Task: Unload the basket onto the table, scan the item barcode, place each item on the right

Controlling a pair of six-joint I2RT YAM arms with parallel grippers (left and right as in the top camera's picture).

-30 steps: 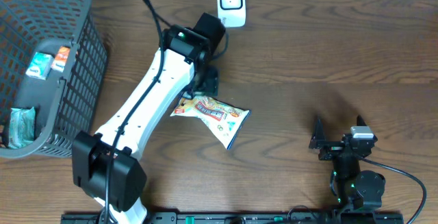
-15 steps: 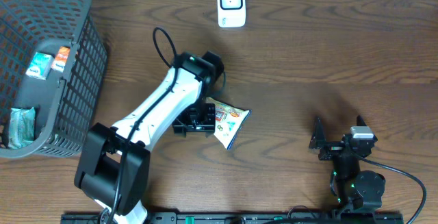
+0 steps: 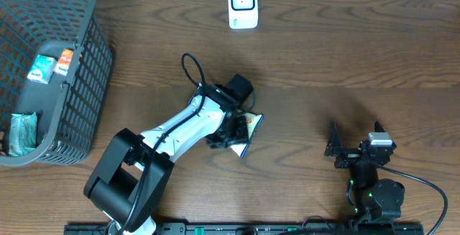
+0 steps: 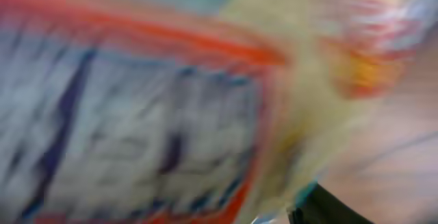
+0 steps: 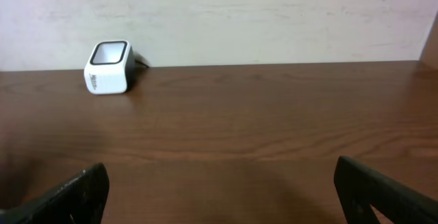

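Brown wood table: snack packet mid-table, partly under left gripper; grip on it impossible to tell, wrist view blurred. Right gripper near front edge, jaws wide apart. White scanner at far edge.

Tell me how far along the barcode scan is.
Done: left fingers are at the snack bag. In hand: grabbing it, though the blurred wrist view shows no clear grip. Remaining: bringing its barcode to the white scanner at the far edge. Right fingers sit open, unused.
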